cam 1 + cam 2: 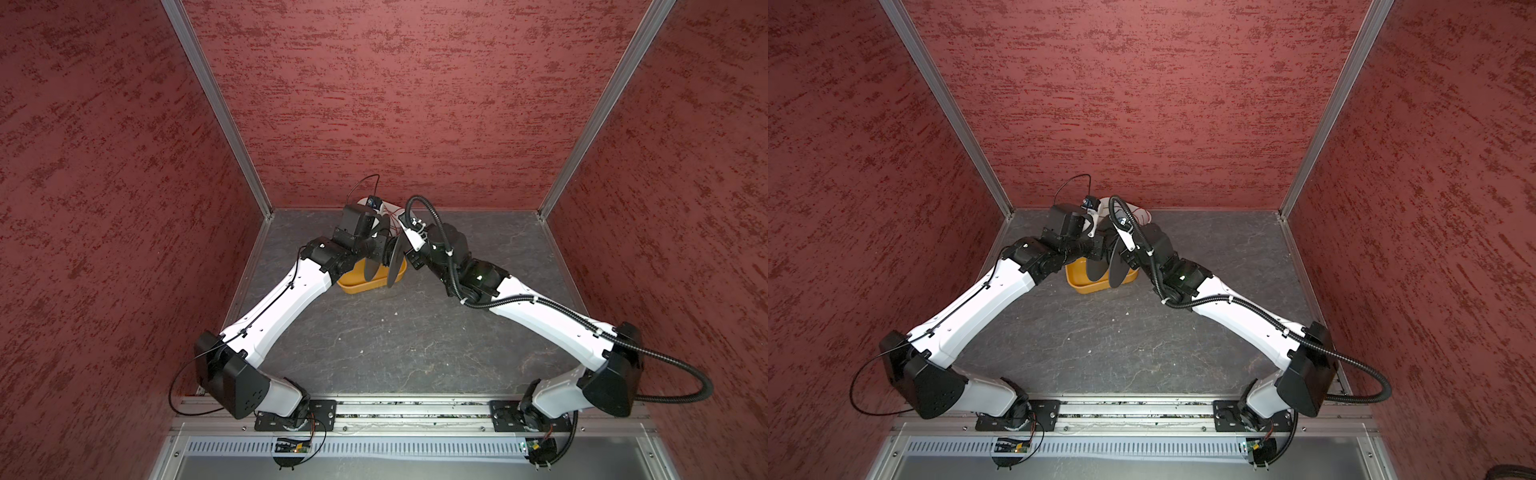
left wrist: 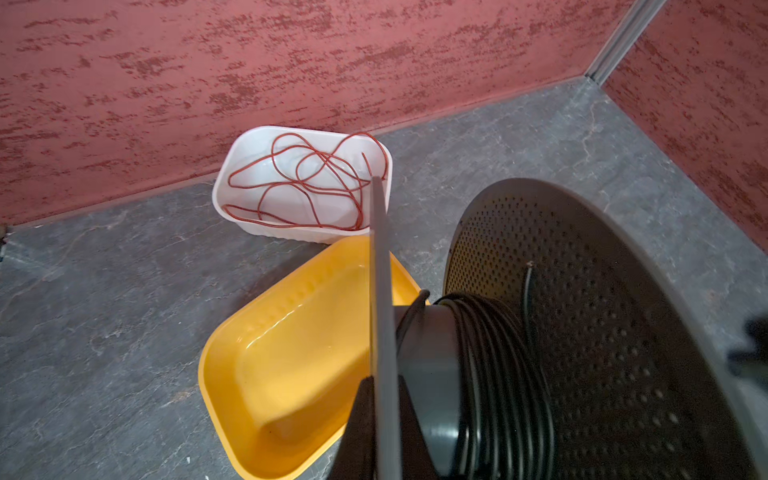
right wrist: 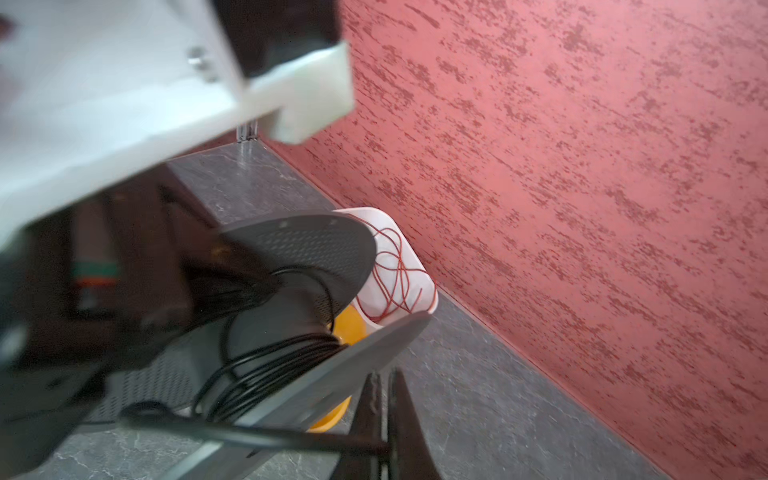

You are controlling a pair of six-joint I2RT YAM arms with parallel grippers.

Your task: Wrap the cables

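A black spool [image 2: 582,332] with two perforated flanges hangs over the yellow tray [image 2: 291,353]; both top views show it between the two wrists [image 1: 395,259] [image 1: 1113,266]. The cables are one thin black wire, wound in several turns round the spool's hub [image 2: 498,374] [image 3: 282,357]. My left gripper [image 2: 383,382] is shut on the rim of the nearer flange, seen edge-on. My right gripper [image 3: 385,374] is shut on a loose stretch of the black wire [image 3: 249,434] that runs from the spool to between its fingers.
A white tray [image 2: 232,174] against the back wall holds a loose red wire [image 2: 307,183]. It sits just behind the yellow tray [image 1: 365,286]. Red walls close in the back and both sides. Grey floor lies open in front [image 1: 395,340].
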